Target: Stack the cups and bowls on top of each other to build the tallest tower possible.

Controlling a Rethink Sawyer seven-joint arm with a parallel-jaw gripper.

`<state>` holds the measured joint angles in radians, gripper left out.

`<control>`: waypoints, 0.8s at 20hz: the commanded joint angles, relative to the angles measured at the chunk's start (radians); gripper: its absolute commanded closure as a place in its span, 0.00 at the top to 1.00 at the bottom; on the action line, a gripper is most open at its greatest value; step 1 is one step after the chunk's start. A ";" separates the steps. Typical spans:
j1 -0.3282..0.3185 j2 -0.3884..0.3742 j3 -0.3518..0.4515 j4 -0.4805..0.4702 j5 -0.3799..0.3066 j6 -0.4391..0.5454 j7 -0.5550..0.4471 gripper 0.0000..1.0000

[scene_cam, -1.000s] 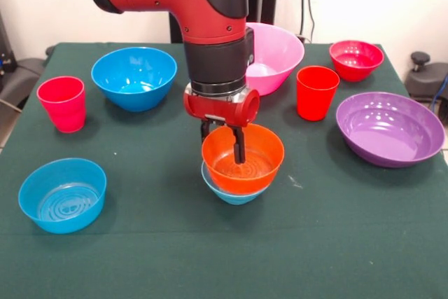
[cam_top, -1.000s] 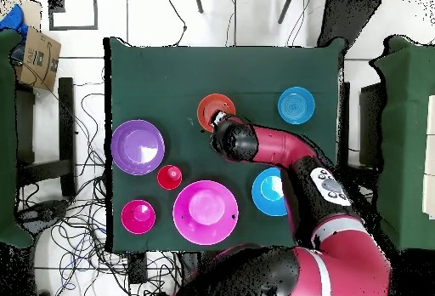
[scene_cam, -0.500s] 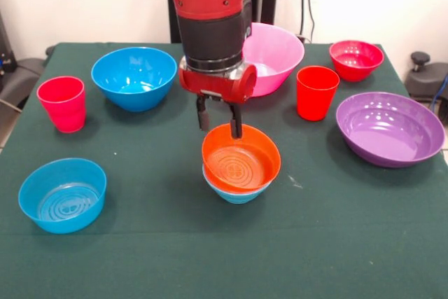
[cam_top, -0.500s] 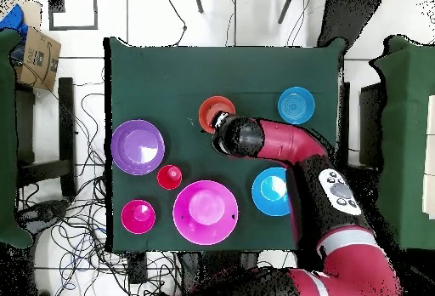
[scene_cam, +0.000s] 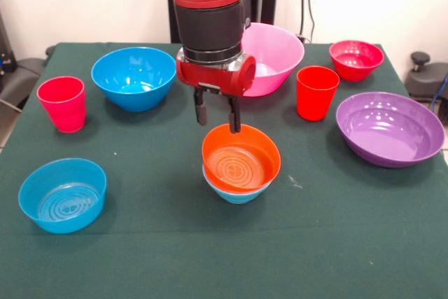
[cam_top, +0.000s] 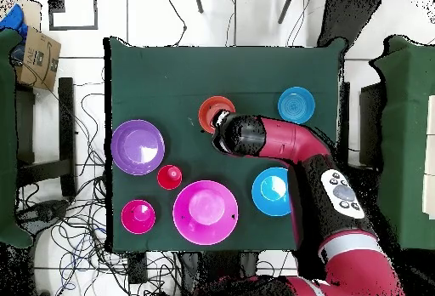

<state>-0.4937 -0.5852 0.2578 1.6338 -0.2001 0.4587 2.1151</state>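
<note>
Bowls [scene_cam: 134,77] seven, cups [scene_cam: 316,92] two, end effector [scene_cam: 217,118] empty.

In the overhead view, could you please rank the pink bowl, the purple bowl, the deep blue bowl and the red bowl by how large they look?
Largest to smallest:
1. pink bowl
2. purple bowl
3. deep blue bowl, partly hidden by the arm
4. red bowl

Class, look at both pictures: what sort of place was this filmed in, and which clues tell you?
Most likely a robotics lab: a red robot arm works over a green-covered table, and loose cables lie across the tiled floor around it.
</note>
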 commanded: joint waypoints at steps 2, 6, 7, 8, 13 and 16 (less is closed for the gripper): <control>0.008 0.021 0.075 -0.006 0.013 0.067 -0.010 1.00; 0.012 0.023 0.073 -0.004 0.012 0.058 -0.003 1.00; 0.014 0.023 0.072 -0.003 0.012 0.055 0.000 1.00; 0.016 0.023 0.070 -0.001 0.011 0.051 0.003 1.00; 0.021 0.021 0.066 0.009 0.011 0.043 0.013 1.00; 0.023 0.031 0.064 0.008 0.005 0.031 0.014 1.00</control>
<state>-0.4925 -0.5851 0.2603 1.6337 -0.2001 0.4587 2.1151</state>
